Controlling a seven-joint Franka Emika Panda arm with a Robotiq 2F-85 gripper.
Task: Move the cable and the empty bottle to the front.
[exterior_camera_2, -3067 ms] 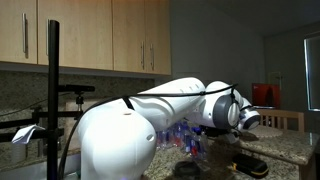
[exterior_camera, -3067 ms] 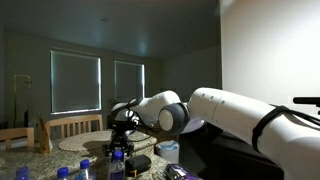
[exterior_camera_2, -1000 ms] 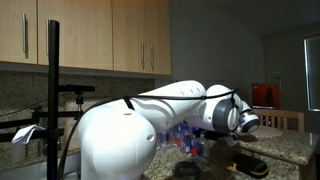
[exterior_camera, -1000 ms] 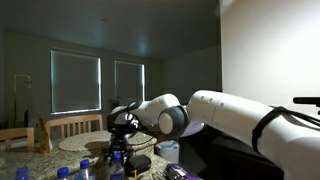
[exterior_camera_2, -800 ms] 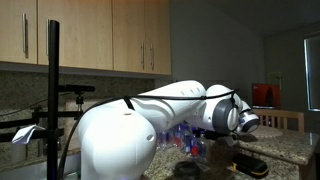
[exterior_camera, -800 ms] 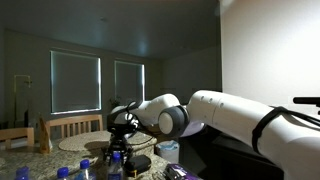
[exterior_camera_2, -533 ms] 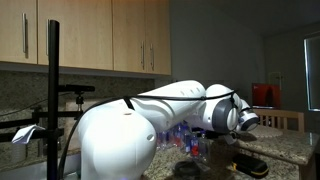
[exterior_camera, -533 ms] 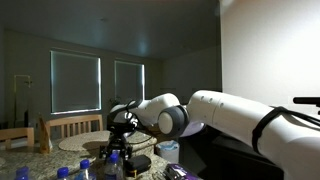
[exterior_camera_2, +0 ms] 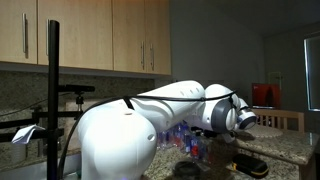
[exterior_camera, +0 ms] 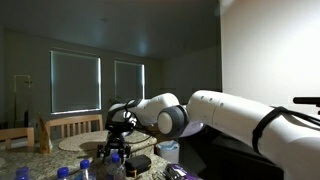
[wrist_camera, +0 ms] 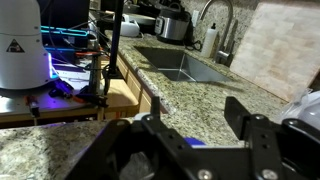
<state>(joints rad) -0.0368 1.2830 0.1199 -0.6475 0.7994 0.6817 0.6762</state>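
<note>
— Where do we find the bottles (exterior_camera: 85, 168)?
— Clear plastic, blue-capped, low and near, just under our gripper (wrist_camera: 195, 125). Its black fingers stand spread over the speckled granite counter (wrist_camera: 200, 95). The cable we cannot make out.

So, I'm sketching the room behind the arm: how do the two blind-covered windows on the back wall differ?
The wider window is clearly broader than the narrower window, which is tall and slim. The wider window shows whole, with a chair below it. The narrower window's lower edge is overlapped by the robot arm. Both have closed blinds, faintly lit in the dark room.
</note>
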